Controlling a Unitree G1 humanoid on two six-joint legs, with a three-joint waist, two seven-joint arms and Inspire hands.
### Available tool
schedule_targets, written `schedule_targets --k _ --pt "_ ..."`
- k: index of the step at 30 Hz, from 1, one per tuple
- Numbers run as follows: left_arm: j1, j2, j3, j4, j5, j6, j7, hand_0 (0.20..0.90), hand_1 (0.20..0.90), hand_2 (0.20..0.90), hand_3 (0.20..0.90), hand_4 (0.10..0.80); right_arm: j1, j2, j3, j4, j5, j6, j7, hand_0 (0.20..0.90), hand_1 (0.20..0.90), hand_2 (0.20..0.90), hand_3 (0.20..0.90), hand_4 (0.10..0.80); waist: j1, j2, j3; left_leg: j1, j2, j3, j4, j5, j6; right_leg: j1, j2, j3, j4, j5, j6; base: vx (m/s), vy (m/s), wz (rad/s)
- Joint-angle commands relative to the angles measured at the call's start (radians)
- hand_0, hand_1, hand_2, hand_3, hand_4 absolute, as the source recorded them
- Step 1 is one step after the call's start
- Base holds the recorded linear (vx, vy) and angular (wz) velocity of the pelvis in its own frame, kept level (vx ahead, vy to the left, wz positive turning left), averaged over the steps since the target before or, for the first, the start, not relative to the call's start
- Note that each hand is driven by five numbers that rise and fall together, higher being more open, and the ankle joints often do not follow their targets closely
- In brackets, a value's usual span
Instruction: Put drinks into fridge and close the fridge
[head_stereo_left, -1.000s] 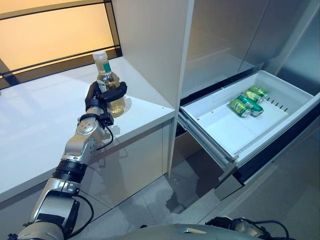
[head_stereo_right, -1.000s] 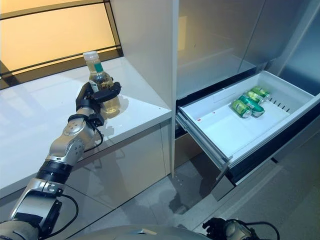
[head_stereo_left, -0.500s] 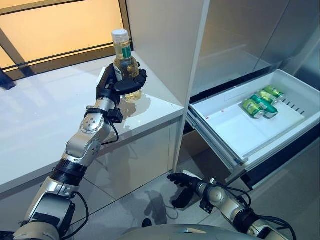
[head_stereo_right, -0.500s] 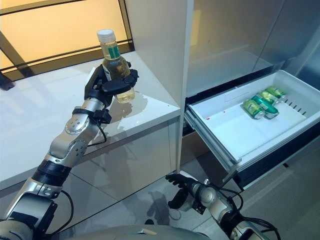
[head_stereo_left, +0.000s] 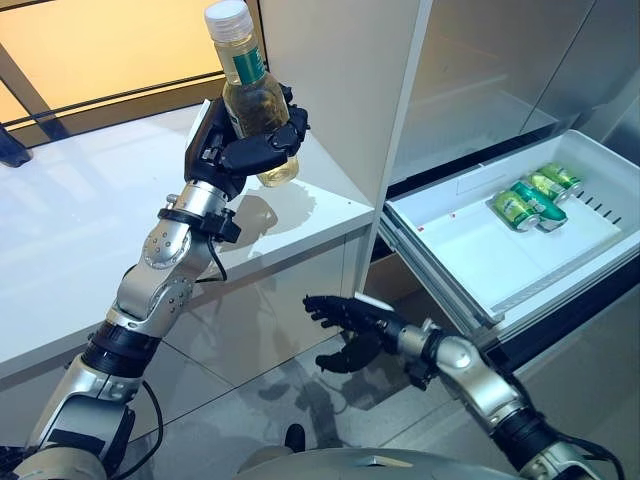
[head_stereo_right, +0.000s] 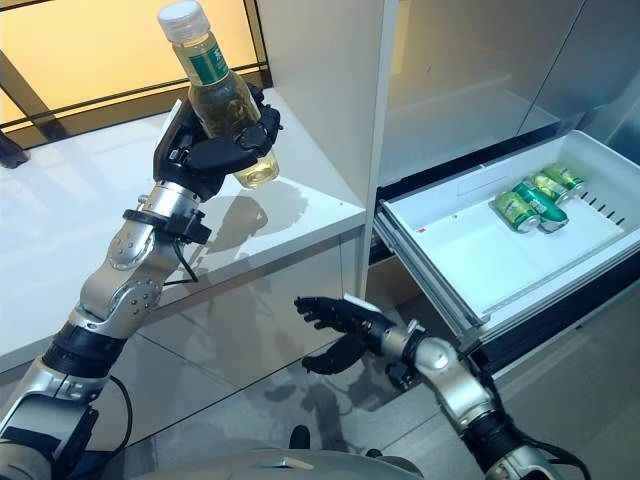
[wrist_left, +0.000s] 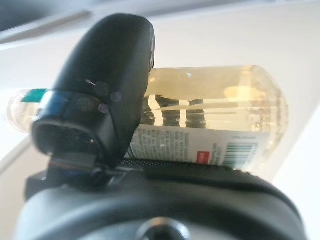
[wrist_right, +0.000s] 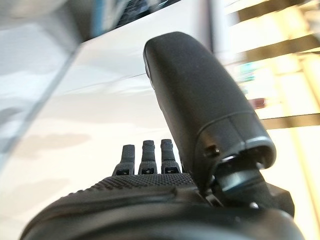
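Note:
My left hand is shut on a clear bottle of yellow drink with a white cap and green label, held well above the white counter. The bottle also shows in the left wrist view, behind the thumb. My right hand is open and empty, low in front of the counter's cabinet, left of the open white fridge drawer. Green cans lie at the drawer's far right end. In the right wrist view the fingers are straight.
A tall white fridge side panel stands between the counter and the open fridge compartment. The pulled-out drawer juts into the floor space at right. A window with a dark frame runs behind the counter.
My left hand has lifted the bottle higher off the counter and tilted it. My right hand has risen into view and moved left, toward the counter front. The camera has shifted.

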Motion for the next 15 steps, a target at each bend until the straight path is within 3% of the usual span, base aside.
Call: schedule_targets --k 1,3,8,15 --pt "-0.107 -0.017 0.156 -0.074 -0.04 -0.218 -0.061 0.3 0.3 0.3 0.2 0.1 -0.102 -0.006 -0.085 -0.169 0.203 -0.095 0.133 0.9 0.9 0.9 0.9 0.8 -0.001 -0.007 -0.093 0.042 -0.032 0.009 0.002 -0.11 0.008 -0.05 -0.028 -0.004 0.028 0.037 0.074 0.0 0.0 0.0" --pt "-0.089 -0.024 0.173 -0.074 -0.037 -0.22 -0.087 0.3 0.3 0.3 0.2 0.1 -0.119 -0.014 -0.128 -0.195 0.251 -0.089 0.126 0.9 0.9 0.9 0.9 0.8 -0.001 -0.009 -0.096 0.042 -0.033 0.007 0.002 -0.111 0.008 -0.051 -0.028 -0.004 0.028 0.038 0.074 0.0 0.0 0.0" --pt "-0.038 -0.017 0.226 -0.08 -0.07 -0.209 -0.166 0.3 0.3 0.3 0.2 0.1 -0.123 -0.033 -0.272 -0.205 0.28 -0.107 -0.023 0.9 0.9 0.9 0.9 0.8 -0.007 -0.012 -0.099 0.045 -0.031 0.012 0.002 -0.114 0.011 -0.052 -0.027 -0.002 0.028 0.039 0.074 0.0 0.0 0.0" --pt "0.001 -0.041 0.223 -0.12 -0.103 -0.209 -0.261 0.3 0.3 0.3 0.2 0.1 -0.126 -0.04 -0.29 -0.241 0.282 -0.047 -0.083 0.9 0.9 0.9 0.9 0.8 -0.01 -0.014 -0.095 0.046 -0.028 0.018 0.002 -0.115 0.012 -0.054 -0.025 -0.003 0.026 0.042 0.071 -0.003 -0.003 -0.02"
